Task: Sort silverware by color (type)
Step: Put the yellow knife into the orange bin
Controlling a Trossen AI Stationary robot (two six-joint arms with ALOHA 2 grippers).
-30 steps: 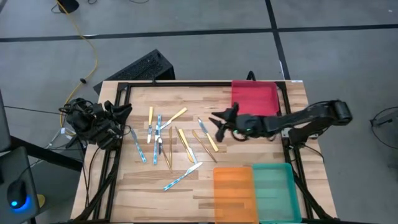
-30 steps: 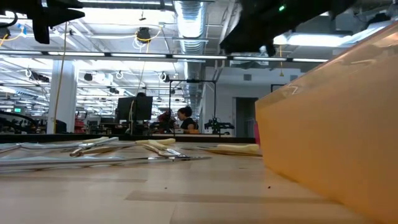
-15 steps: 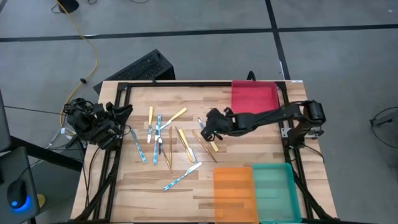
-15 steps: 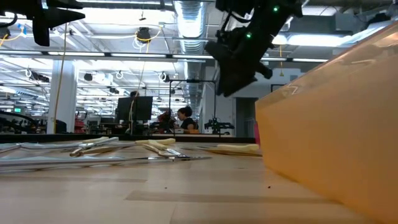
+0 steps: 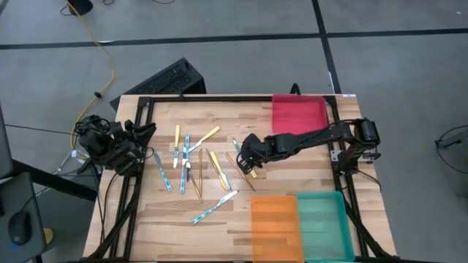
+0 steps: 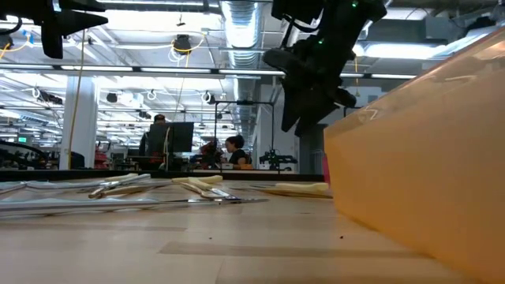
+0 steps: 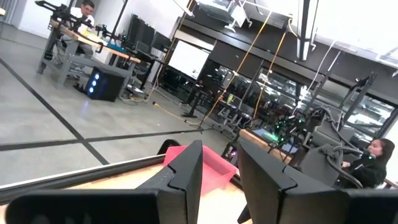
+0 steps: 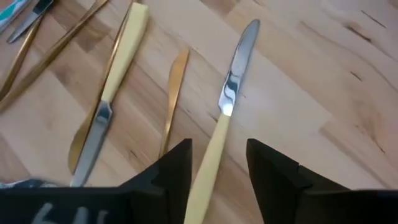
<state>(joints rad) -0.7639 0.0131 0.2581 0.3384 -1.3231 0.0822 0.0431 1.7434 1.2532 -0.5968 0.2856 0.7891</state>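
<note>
Between the parted jaws of the right gripper (image 8: 216,171) lies a yellow-handled knife (image 8: 222,115), its handle running straight into the gap between the two dark fingers (image 8: 171,171) and its silver blade pointing away from them; the jaws stand open on either side of the handle and grasp nothing, and whether they touch it cannot be told. Just beside that knife, off one finger, lies a thin gold utensil (image 8: 172,99), and next past it a second yellow-handled knife (image 8: 115,81) on the bare wood of the worktop (image 8: 298,74). From above, the right gripper (image 5: 247,152) hangs low over the middle of the worktop, with its arm stretched back toward the red tray (image 5: 300,115). Farther out from these jaws the rest of the silverware (image 5: 191,164) lies scattered flat, blue-handled and yellow-handled pieces mixed, with one blue-handled utensil (image 5: 213,209) lying apart from the cluster. The orange tray (image 5: 274,215) and the teal tray (image 5: 322,213) sit side by side, touching, in front of the gripper. Farthest off, the left gripper (image 5: 142,131) waits at the worktop's left edge, its jaws (image 7: 217,180) partly parted and holding nothing.
</note>
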